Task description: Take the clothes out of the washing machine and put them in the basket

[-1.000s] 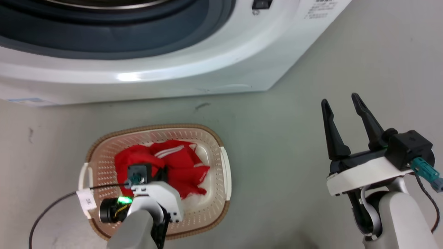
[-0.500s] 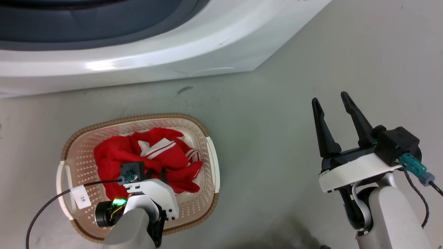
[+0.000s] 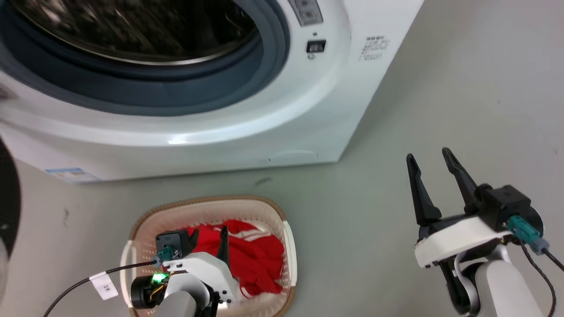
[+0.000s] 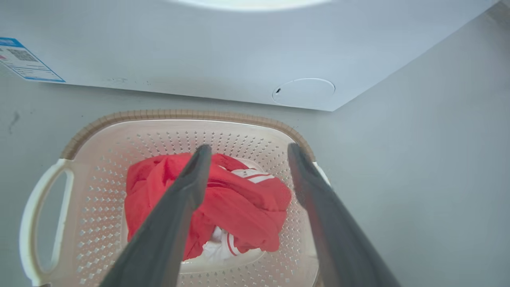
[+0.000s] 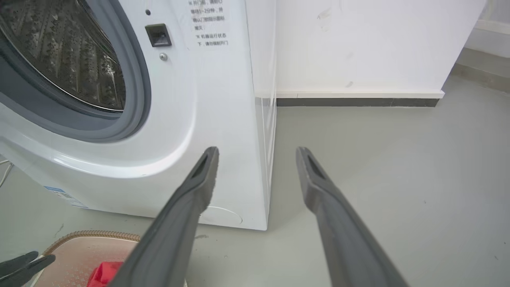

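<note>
Left hand (image 4: 249, 148) is held open above the basket (image 4: 179, 115), fingers well spread, nothing gripped; the fingers appear clear of the fabric. Right hand (image 3: 428, 154) is likewise open and empty, over the floor (image 3: 352, 198) to the right of the machine (image 3: 264, 123).

Clothes (image 4: 239, 203) are found in the basket as one crumpled red heap; no long axis can be assigned to it. The basket's long axis is judged to run roughly along the machine front, with handles (image 4: 28, 223) at the short ends.

The placing step is judged complete. An inspection of the drum (image 3: 132, 31) is called for next, since it is blurred and partly hidden and any remaining garment cannot be ruled out.
</note>
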`<state>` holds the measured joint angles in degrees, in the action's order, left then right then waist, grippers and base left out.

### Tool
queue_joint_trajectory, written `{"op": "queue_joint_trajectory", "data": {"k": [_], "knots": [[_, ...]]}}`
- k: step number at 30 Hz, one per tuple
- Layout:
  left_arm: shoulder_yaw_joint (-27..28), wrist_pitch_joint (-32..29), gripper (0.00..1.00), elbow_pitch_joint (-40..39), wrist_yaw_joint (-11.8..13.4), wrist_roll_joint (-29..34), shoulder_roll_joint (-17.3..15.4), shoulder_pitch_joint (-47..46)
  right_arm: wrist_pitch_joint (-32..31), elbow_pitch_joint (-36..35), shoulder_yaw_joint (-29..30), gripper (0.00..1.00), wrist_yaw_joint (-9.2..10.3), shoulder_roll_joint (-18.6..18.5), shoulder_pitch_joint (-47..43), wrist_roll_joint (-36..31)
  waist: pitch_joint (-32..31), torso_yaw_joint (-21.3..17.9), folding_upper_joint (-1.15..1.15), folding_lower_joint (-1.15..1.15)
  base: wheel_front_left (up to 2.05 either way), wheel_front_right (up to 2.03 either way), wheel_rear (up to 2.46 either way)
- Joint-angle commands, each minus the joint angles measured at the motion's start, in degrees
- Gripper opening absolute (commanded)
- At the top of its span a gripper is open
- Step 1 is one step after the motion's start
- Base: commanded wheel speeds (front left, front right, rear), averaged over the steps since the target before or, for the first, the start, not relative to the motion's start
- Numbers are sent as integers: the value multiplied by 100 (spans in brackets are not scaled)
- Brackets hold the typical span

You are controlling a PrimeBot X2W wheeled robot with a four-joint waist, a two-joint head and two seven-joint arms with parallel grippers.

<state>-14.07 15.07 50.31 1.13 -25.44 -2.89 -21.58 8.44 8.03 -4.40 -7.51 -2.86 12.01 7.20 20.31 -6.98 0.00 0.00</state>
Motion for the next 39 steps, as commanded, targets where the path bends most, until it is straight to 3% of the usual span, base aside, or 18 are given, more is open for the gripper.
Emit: {"op": "queue_joint_trajectory", "data": {"k": [1, 11, 20, 29, 39], "knots": [[40, 14, 100, -244, 50, 99, 1, 189, -28, -53, 55, 100, 4, -2, -146, -97, -567, 231, 0, 0, 0, 0, 0], [559, 14, 100, -2165, 139, 803, 2, 741, -156, -396, 327, 100, 4, -2, -647, -377, -1387, 475, 0, 0, 0, 0, 0], [645, 14, 100, -3711, 106, 1671, -53, 1287, -303, -689, 492, 100, 4, -1, -992, -475, -1869, 597, 0, 0, 0, 0, 0], [796, 14, 100, -4264, 258, 1951, -247, 1752, -304, -866, 534, 100, 4, -2, -1261, -444, -2095, 608, 0, 0, 0, 0, 0], [933, 15, 100, -4137, 292, 1837, -360, 1887, -372, -882, 495, 100, 3, -2, -1348, -375, -2161, 547, 0, 0, 0, 0, 0]]}}
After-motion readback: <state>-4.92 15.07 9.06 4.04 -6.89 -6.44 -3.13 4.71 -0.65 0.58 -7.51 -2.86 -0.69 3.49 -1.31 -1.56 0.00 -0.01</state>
